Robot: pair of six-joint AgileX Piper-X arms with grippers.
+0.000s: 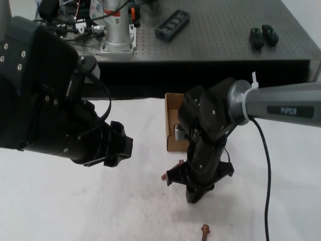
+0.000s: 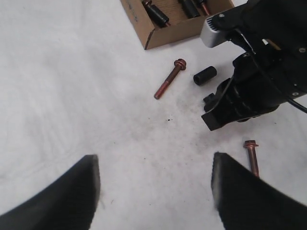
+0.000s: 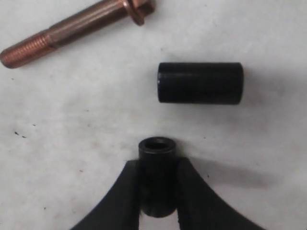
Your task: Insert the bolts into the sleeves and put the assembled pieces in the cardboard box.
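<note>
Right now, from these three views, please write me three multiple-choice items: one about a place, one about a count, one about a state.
1. Where does the loose sleeve lie?
A. in the box
B. on top of a bolt
C. on the cloth beside a bolt

2. How many bolts lie loose on the cloth in the left wrist view?
A. two
B. one
C. four

3. What is the state of the right gripper?
A. open, empty
B. shut on an upright sleeve
C. shut on a bolt

Answers:
1 C: it lies outside the box, next to the bolt.
2 A: besides that bolt, a second bolt lies farther off.
3 B: the right wrist view shows both fingers pressed against the upright sleeve.
</note>
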